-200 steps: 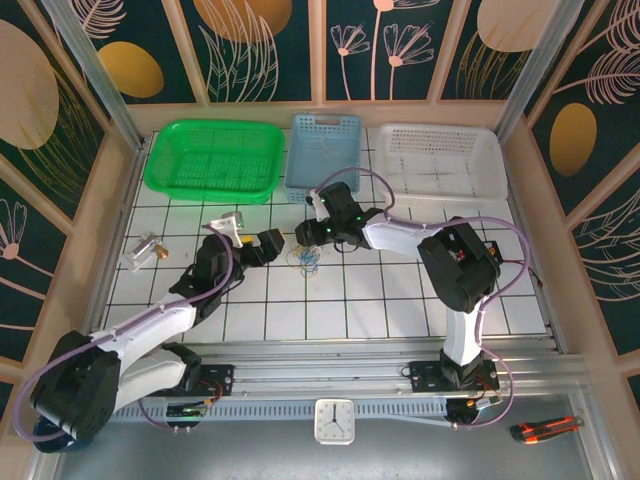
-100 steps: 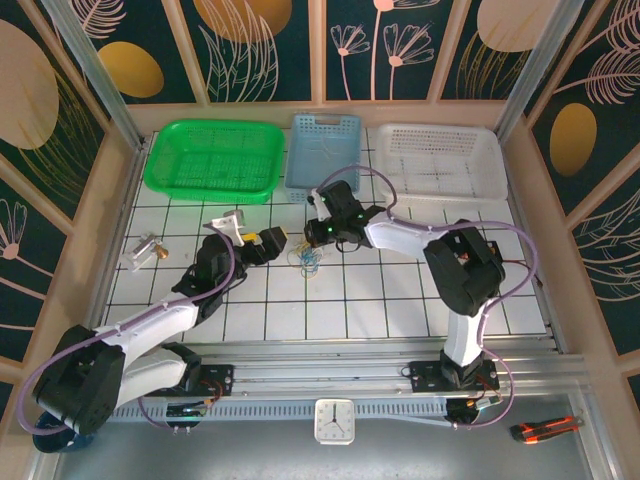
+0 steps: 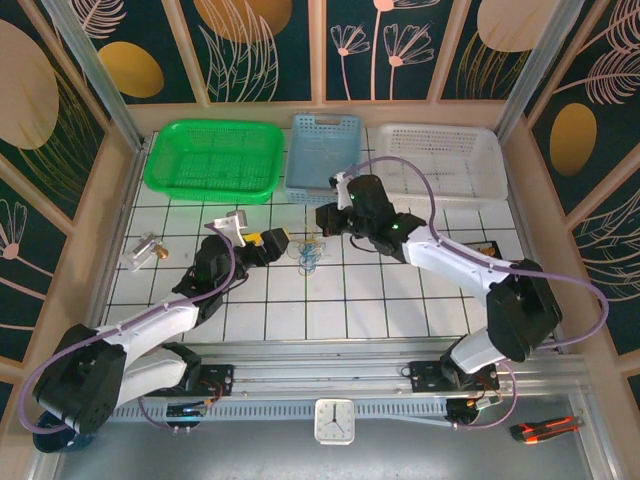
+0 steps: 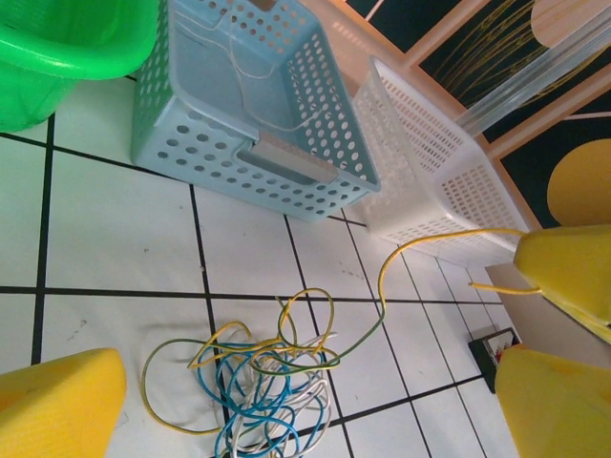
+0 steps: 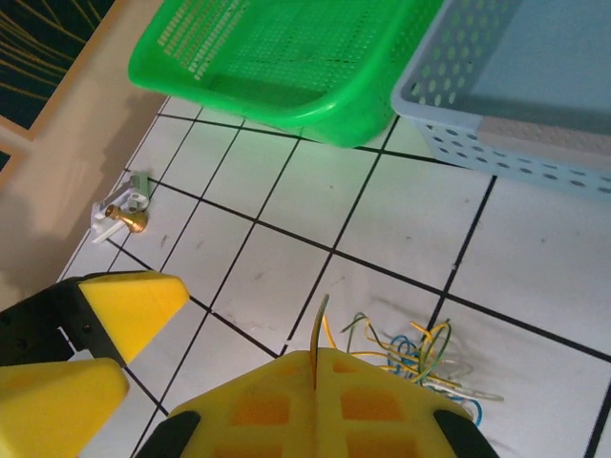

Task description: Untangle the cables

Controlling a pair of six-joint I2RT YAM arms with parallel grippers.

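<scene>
The cables (image 3: 309, 256) lie as a loose tangle of blue, white and yellow-green wires on the tiled table, between the two grippers. My right gripper (image 3: 327, 219) is shut on the yellow-green cable (image 5: 321, 329), whose end sticks out between the closed fingers. From the tangle (image 4: 267, 386) that strand (image 4: 382, 277) rises in an arc to the right gripper (image 4: 563, 267). My left gripper (image 3: 276, 240) stands open just left of the tangle, its yellow fingers (image 4: 57, 405) wide apart on either side of it and touching nothing. The tangle (image 5: 430, 358) sits below and beyond the right fingertips.
A green basket (image 3: 210, 193), a blue basket (image 3: 320, 186) and a white basket (image 3: 440, 193) line the back edge. A small white and brass part (image 3: 145, 252) lies at the left. A black tray with orange parts (image 3: 487, 247) sits at the right.
My right gripper has shut on the yellow-green cable and drawn back to the right and up, and its elbow has swung right. The left gripper has stayed open, shifting slightly right.
</scene>
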